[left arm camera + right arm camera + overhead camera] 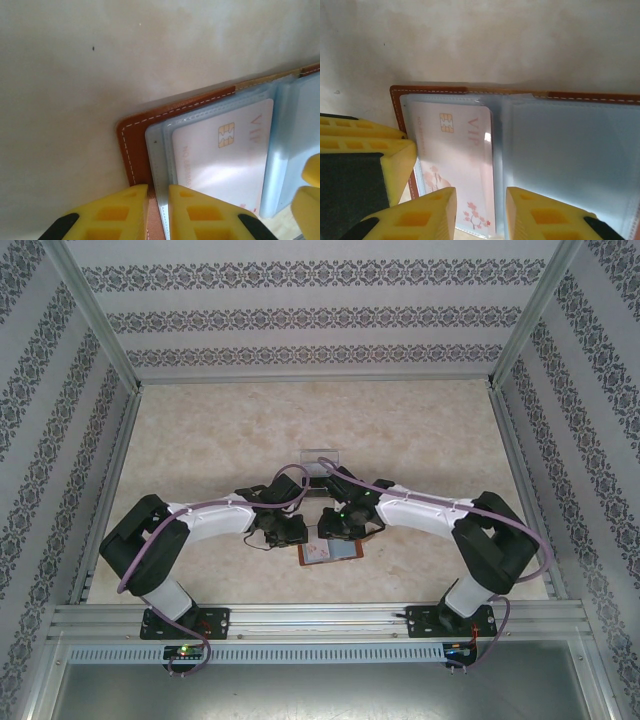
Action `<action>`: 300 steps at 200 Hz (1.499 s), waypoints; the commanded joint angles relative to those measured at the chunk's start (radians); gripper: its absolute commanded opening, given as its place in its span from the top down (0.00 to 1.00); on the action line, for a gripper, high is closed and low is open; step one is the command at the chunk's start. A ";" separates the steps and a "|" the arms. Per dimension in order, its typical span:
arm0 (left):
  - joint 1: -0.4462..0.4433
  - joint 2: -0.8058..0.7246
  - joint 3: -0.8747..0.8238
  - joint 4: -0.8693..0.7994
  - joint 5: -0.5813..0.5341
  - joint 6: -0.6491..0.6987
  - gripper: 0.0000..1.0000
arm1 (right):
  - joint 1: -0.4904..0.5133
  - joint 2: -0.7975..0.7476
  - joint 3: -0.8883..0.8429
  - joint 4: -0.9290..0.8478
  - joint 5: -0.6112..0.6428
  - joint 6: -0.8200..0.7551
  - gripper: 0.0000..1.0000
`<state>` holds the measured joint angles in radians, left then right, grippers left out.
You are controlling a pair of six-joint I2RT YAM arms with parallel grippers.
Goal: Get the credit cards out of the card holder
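While the open card holder point(335, 553) lies on the desk point(200, 440) at centre frame, card point(455, 150) in its sleeve, left fingers point(125, 212) straddle its edge, grip not discernible, and right fingers point(420, 217) stand released.

The pale pinkish plastic card point(220, 165) point(455, 165) with a gold chip, sleeved at one end of the reddish-brown leather card holder point(134, 150) point(395, 100), reads "VIP" in faint red. Its smaller edge print is unreadable.
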<state>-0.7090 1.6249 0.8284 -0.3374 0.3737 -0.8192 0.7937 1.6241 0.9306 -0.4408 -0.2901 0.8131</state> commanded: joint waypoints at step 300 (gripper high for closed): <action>-0.017 0.029 -0.017 -0.028 -0.045 0.008 0.85 | -0.006 0.062 -0.065 0.147 -0.076 0.042 0.74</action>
<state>-0.7128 1.6260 0.8284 -0.3401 0.3611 -0.8192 0.7872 1.6703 0.8783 -0.3130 -0.3511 0.8402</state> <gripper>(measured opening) 0.148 0.262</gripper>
